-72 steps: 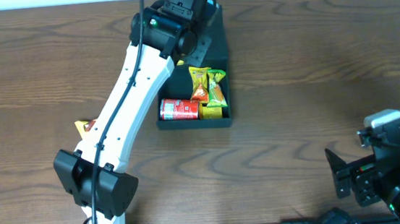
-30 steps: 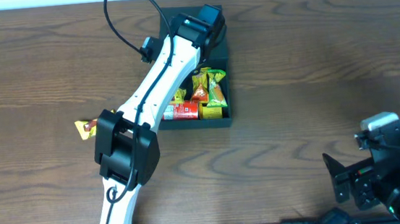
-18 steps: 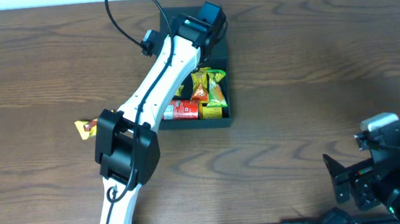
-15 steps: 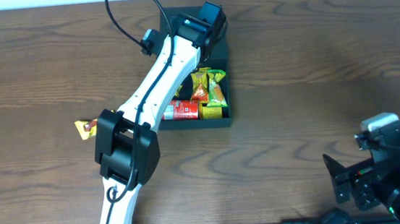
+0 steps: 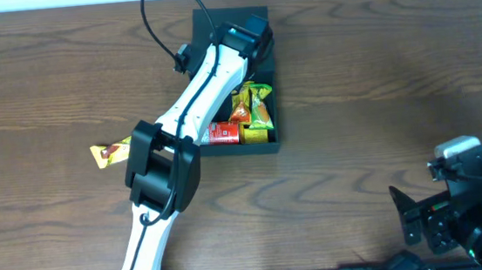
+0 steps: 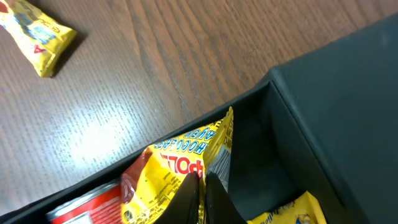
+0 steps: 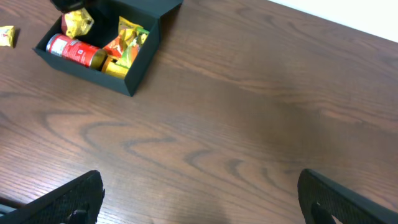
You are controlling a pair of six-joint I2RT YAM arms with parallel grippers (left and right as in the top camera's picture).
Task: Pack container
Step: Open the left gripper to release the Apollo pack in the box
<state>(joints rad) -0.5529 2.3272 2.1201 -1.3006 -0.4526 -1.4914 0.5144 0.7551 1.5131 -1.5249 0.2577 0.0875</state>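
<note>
The dark square container (image 5: pixel 270 143) stands at the table's back middle, its flap lid open behind. It holds a red can (image 5: pixel 222 134) and yellow, orange and green snack packets (image 5: pixel 251 103). My left gripper (image 6: pixel 202 199) is shut on a yellow snack packet (image 6: pixel 180 165) and holds it inside the container (image 6: pixel 323 106), above the red can (image 6: pixel 87 208). The left arm hides much of the box from overhead. My right gripper (image 7: pixel 199 199) is open and empty over bare table at the front right, far from the container (image 7: pixel 134 71).
One yellow snack packet (image 5: pixel 108 153) lies on the wood left of the container; it also shows in the left wrist view (image 6: pixel 37 34). The right arm's base sits at the front right corner.
My left arm has swung from above the box down into it, the gripper now low inside with a yellow packet. The loose packet on the left is more exposed. The right arm has not moved.
</note>
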